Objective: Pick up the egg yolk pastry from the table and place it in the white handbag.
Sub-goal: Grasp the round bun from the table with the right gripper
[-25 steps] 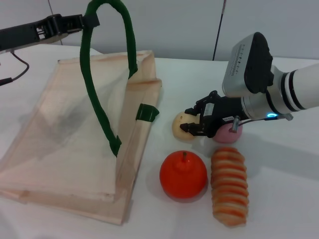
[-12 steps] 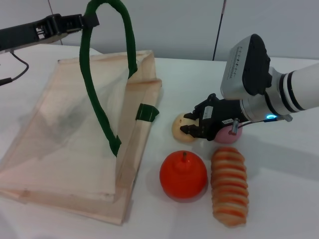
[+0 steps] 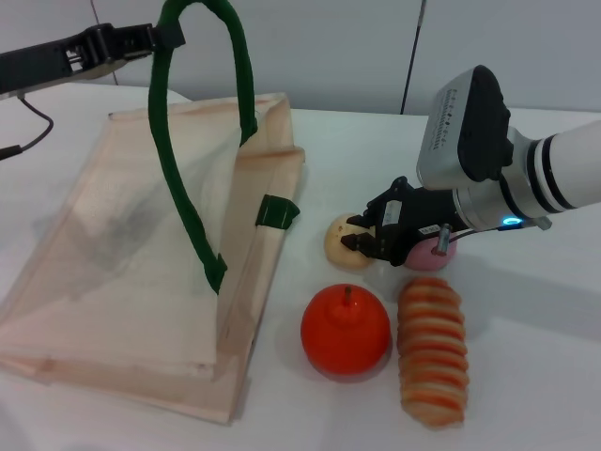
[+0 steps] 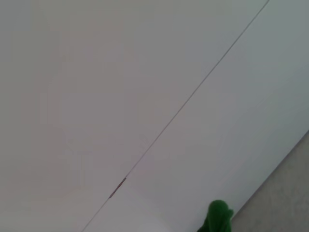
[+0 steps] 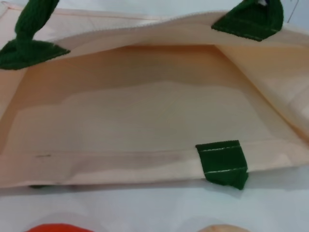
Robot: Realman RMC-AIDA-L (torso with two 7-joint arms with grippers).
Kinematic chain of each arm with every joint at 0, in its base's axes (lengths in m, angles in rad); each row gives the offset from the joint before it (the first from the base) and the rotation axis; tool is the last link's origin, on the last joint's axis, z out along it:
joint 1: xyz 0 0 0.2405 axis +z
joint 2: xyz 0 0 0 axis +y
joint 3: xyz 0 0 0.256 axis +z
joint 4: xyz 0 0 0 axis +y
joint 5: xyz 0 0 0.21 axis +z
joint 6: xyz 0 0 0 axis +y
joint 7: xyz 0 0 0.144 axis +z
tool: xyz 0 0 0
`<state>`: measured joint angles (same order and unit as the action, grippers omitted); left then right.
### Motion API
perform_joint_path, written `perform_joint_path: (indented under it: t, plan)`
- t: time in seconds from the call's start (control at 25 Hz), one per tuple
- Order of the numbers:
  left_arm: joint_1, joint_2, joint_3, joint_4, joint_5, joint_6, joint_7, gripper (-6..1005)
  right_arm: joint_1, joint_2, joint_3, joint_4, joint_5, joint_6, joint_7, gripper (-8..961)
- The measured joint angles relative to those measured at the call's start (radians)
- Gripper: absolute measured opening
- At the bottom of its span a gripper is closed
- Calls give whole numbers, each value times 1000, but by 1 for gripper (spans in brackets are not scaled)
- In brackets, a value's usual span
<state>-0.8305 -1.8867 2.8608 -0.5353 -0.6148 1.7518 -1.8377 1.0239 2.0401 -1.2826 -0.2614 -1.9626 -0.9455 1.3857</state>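
The egg yolk pastry lies on the table just right of the white handbag; its pale top also peeks into the right wrist view. My right gripper is down on the pastry's right side, its black fingers drawn in against it. At the upper left, my left gripper is shut on a dark green handle and holds it high, which lifts the bag's mouth open toward the pastry. The same green handle shows in the left wrist view.
A pink ball sits right behind my right gripper. An orange-red round fruit and a striped bread roll lie in front of the pastry. The bag's second green handle tab lies flat near the pastry.
My right gripper's fingers have drawn closer together around the pastry and shifted slightly toward it. The pastry, the bag and my left arm have stayed in place.
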Motion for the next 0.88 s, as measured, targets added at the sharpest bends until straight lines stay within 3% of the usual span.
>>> perform_joint_path:
  t: [0.36,0.88]
  plan:
    - [4,0,2,0,0,0,0,200,-7,0,12,-18,6,-19,3,170]
    - [7,4,2,0,0,0,-3,206,-81,-3,5,-164,42,-99,31,116]
